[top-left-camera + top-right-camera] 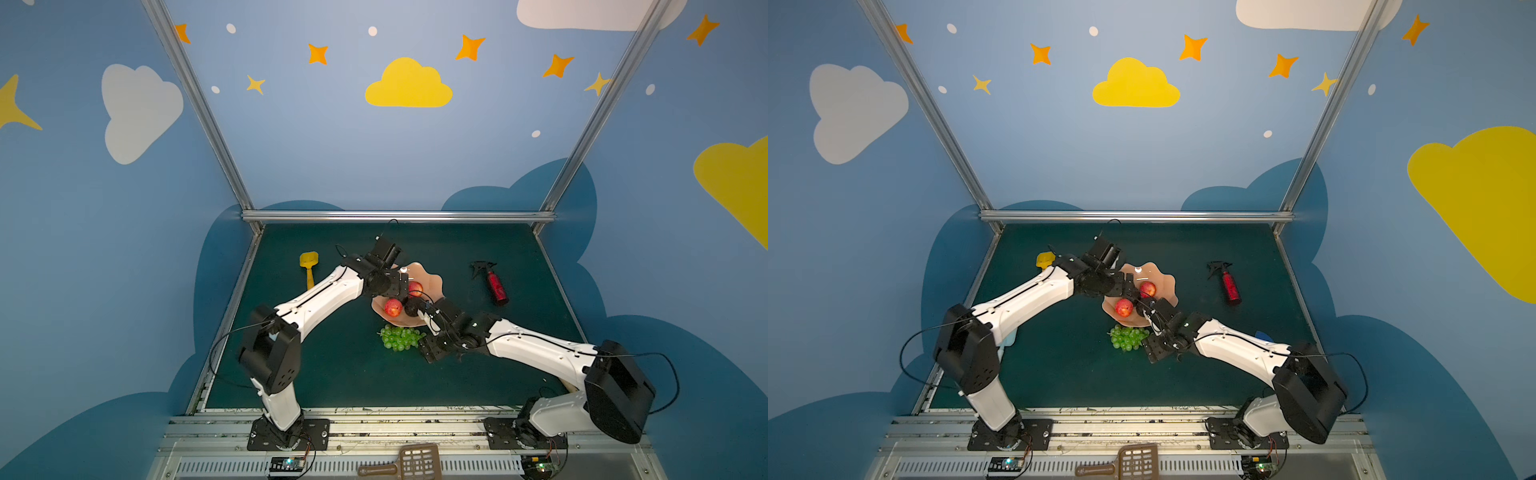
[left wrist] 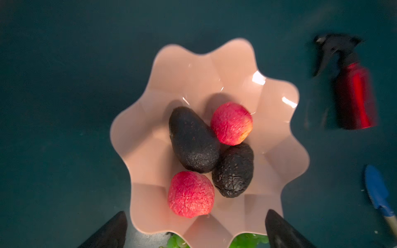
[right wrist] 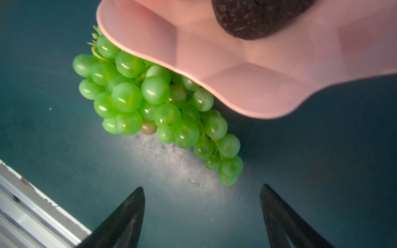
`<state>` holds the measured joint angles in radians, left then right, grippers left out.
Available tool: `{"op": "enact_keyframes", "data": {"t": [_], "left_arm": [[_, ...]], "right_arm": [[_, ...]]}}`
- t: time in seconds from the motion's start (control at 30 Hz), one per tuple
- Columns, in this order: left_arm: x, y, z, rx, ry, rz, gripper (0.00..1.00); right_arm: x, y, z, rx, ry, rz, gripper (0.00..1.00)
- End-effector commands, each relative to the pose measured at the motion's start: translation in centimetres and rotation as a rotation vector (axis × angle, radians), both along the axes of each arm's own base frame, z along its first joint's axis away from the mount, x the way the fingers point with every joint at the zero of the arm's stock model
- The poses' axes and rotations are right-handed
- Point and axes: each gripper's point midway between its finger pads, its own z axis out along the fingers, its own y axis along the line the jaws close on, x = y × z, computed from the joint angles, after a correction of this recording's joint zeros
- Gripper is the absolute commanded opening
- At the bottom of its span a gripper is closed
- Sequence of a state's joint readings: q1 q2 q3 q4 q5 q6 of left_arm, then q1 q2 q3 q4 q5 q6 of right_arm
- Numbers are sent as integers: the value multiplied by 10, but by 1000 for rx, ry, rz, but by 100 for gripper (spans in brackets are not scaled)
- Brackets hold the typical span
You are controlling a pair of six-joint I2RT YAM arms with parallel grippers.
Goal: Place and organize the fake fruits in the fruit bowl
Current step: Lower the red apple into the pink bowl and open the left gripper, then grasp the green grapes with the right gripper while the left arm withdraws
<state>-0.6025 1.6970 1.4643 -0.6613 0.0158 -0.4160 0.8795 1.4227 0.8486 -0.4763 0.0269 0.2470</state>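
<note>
Dim wrist views, glare on the fruit bowl (image 2: 258,78), blurred spray bottle (image 2: 354,96), wide-angle bending at top-view edges.

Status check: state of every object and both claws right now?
fruit bowl: upright on table, holding four fruits.
apples: both in bowl.
avocados: both in bowl, touching each other.
grapes: on table, partly under bowl rim.
spray bottle: lying on its side.
yellow shovel: lying flat on table.
left claw: open, empty, over bowl.
right claw: open, empty, by the grapes.
</note>
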Motion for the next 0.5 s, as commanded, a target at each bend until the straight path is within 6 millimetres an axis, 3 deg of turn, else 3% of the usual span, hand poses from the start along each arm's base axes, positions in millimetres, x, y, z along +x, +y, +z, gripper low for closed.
{"op": "enact_keyframes", "data": {"t": [0.0,0.27,0.4,0.47], "left_arm": [[5,36,34,-9,-92,117,100],[-16,119,79,-145,-235,317,100],[-30,157,77,-169,-225,402,100],[-35,167,75,-189,-219,424,99]], "right_arm": [[12,17,10,53,-53,92,85],[28,36,0,122,-63,159,85],[29,48,-13,104,-3,182,85],[28,55,-17,105,4,204,84]]}}
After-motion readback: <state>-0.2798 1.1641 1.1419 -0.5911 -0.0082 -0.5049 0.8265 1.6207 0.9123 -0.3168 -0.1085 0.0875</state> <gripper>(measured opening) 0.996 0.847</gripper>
